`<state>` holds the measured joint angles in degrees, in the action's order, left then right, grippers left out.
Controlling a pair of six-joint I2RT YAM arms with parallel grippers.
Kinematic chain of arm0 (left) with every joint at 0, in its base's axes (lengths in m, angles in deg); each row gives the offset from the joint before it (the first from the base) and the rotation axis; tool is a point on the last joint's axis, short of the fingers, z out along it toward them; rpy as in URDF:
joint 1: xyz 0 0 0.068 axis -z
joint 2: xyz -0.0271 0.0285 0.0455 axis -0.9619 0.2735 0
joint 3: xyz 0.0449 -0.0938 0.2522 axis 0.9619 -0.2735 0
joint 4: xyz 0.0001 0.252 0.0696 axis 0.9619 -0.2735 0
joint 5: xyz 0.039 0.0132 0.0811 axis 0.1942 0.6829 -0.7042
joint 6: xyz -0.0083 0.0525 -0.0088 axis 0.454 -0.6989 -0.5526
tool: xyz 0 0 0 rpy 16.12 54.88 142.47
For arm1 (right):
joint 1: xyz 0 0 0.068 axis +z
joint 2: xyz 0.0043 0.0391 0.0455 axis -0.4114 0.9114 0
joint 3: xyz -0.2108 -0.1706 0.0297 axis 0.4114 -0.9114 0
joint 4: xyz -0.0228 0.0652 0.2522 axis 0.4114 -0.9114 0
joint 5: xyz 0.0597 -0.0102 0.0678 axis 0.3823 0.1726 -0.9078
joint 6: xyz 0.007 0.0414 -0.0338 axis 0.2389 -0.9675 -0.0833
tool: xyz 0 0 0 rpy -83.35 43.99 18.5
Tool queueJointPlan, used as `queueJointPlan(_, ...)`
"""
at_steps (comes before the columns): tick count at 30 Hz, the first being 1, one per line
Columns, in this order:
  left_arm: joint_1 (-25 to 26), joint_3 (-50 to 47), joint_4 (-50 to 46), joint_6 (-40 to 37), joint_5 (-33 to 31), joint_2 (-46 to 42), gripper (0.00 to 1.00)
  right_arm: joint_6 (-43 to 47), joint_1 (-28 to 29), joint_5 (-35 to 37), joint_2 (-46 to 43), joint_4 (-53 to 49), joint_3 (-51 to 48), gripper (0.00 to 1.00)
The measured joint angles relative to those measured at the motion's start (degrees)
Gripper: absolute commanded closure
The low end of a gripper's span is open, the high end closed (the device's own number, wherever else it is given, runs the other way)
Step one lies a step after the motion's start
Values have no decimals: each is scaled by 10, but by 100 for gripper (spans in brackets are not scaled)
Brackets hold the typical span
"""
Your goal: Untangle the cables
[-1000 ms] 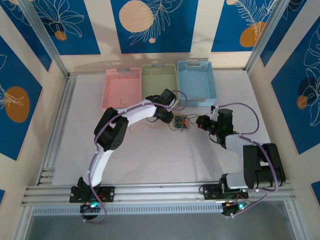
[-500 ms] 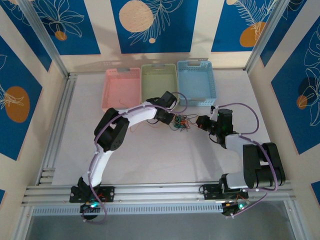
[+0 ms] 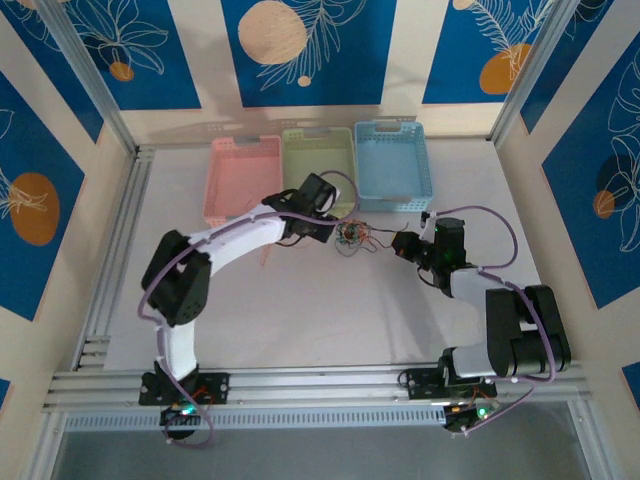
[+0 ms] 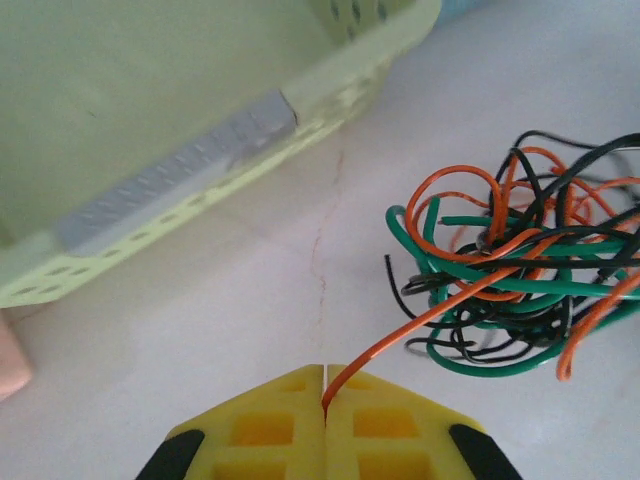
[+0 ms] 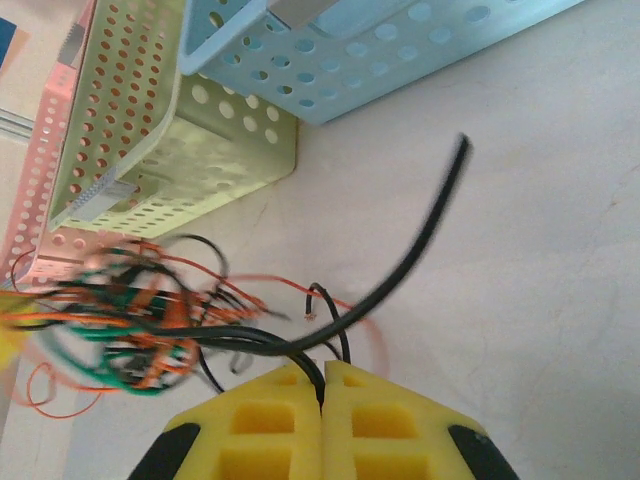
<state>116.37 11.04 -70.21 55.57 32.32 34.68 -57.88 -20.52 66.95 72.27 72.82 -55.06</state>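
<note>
The cables lie as a tangled bundle of orange, green, black and red wires on the white table, just in front of the green basket. In the left wrist view the bundle sits to the right, and one orange cable runs down from it into my left gripper, which is shut on it. My right gripper is shut on black cables that lead left into the blurred bundle. In the top view the left gripper is left of the tangle and the right gripper is right of it.
Three baskets stand in a row behind the tangle: pink, green and blue. The green basket's near wall is close to the left gripper. A thin loose wire lies under the left arm.
My left gripper has shut on the orange cable and drawn back left toward the baskets. The tangle has shifted up and left with it. The right arm has held still.
</note>
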Motion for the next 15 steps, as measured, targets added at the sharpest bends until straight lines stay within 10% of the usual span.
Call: queueJointPlan(15,-9,-74,-45,15,-4,-183,100,-12,11,-1,4,-13,16,100)
